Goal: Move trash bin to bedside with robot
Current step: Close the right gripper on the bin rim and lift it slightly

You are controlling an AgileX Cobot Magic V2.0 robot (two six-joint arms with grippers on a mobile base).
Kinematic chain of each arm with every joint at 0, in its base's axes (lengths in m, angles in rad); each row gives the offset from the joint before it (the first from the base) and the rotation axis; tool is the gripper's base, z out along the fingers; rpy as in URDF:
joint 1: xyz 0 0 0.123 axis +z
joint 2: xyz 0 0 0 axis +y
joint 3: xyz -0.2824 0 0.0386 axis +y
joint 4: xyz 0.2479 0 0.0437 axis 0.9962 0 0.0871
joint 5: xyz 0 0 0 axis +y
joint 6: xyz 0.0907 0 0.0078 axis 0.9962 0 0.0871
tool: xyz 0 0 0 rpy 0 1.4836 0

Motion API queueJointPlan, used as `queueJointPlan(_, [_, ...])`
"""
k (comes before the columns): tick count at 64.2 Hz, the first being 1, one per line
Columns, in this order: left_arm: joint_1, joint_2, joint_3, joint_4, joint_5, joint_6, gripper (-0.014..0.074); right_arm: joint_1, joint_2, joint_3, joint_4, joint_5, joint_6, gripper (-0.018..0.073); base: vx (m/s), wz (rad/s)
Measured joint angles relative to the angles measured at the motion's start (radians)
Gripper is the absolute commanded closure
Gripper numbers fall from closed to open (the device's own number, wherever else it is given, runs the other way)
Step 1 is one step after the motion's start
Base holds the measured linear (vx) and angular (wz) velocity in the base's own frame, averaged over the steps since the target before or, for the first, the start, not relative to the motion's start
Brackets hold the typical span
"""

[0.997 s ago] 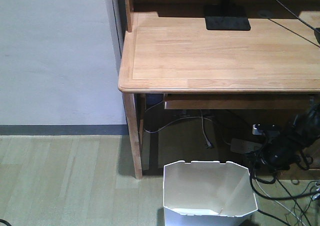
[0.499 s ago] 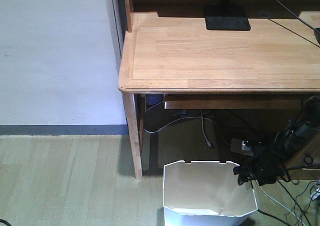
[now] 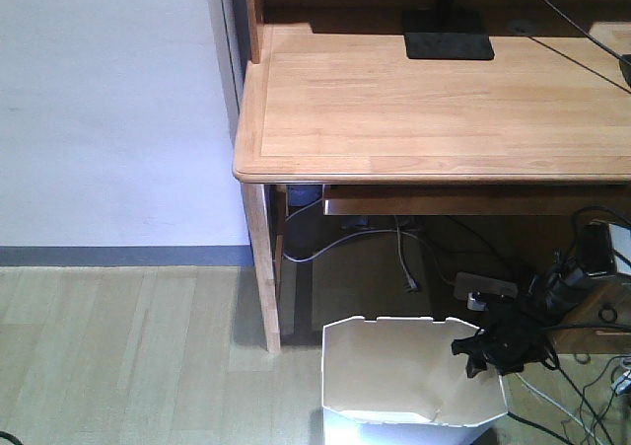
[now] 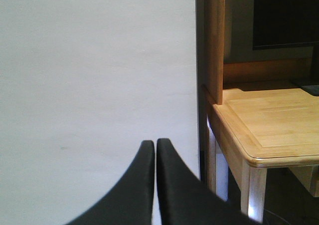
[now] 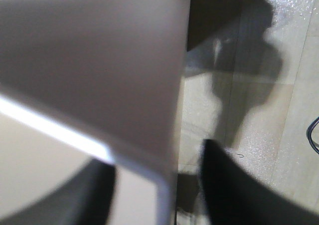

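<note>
The trash bin point(image 3: 394, 376) stands upright on the floor point(image 3: 128, 346), at the bottom edge of the front view. It is just in front of the desk point(image 3: 424, 110) and near the desk's left front leg. The opening faces up, and no content is visible in the part of the inside that shows. The long side of the rim runs left to right, along the front edge of the desk.

The right gripper point(image 3: 480, 348) is at the right short end of the rim, among loose black cables point(image 3: 562, 406) that lie on the floor under the desk. In the right wrist view the thin white wall of the bin passes between the two dark fingers point(image 5: 224, 185). One finger seems to be on the inner side and the other is outside, over the floor. The jaws are wide apart, and a strip of floor shows between the outer finger and the wall, so I judge that the wall is not clamped yet.

The left gripper point(image 4: 154, 143) is high up, with its two fingers pressed together and holding nothing. It points at the plain wall point(image 4: 89, 75) beside the desk corner, well apart from the bin.

The right arm is therefore the nearer one. The coming move probably depends on closing over this thin wall squarely. No bed is visible in any view.
</note>
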Motion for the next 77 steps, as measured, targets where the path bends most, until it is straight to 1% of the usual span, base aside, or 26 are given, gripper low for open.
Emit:
queueJointPlan(2, [0.000, 0.000, 0.000, 0.000, 0.000, 0.000, 0.0603, 0.000, 0.000, -0.001, 0.001, 0.001, 0.002, 0.0564, 0.00, 0.00])
queueJointPlan(3, [0.000, 0.000, 0.000, 0.000, 0.000, 0.000, 0.0603, 0.000, 0.000, -0.002, 0.001, 0.002, 0.003, 0.0575, 0.00, 0.00])
queueJointPlan(20, [0.000, 0.000, 0.000, 0.000, 0.000, 0.000, 0.0603, -0.002, 0.000, -0.006, -0.012, 0.005, -0.005, 0.0568, 0.00, 0.00])
queueJointPlan(25, [0.000, 0.000, 0.000, 0.000, 0.000, 0.000, 0.0603, -0.002, 0.000, -0.006, 0.004, 0.007, -0.032, 0.0567, 0.00, 0.00])
queueJointPlan(31, [0.000, 0.000, 0.000, 0.000, 0.000, 0.000, 0.0603, -0.004, 0.000, -0.006, 0.072, 0.014, -0.114, 0.0566, 0.00, 0.00])
queueJointPlan(42, [0.000, 0.000, 0.000, 0.000, 0.000, 0.000, 0.0603, -0.004, -0.013, 0.001, 0.269, 0.051, -0.358, 0.0563, 0.00, -0.01])
queueJointPlan(53, [0.000, 0.000, 0.000, 0.000, 0.000, 0.000, 0.0603, -0.004, -0.092, 0.032, 0.405, 0.117, -0.491, 0.0563, 0.00, 0.00])
queueJointPlan(60, [0.000, 0.000, 0.000, 0.000, 0.000, 0.000, 0.0603, 0.000, -0.190, 0.124, 0.491, 0.115, -0.565, 0.0563, 0.00, 0.00])
queueJointPlan(68, [0.000, 0.000, 0.000, 0.000, 0.000, 0.000, 0.0603, 0.000, -0.319, 0.260, 0.585, 0.085, -0.659, 0.0563, 0.00, 0.00])
queueJointPlan(72, [0.000, 0.000, 0.000, 0.000, 0.000, 0.000, 0.0603, 0.000, -0.387, 0.352, 0.638, 0.058, -0.723, 0.0563, 0.00, 0.00])
queueJointPlan(77, [0.000, 0.000, 0.000, 0.000, 0.000, 0.000, 0.0603, -0.005, -0.472, 0.442, 0.672, 0.033, -0.780, 0.0563, 0.00, 0.00])
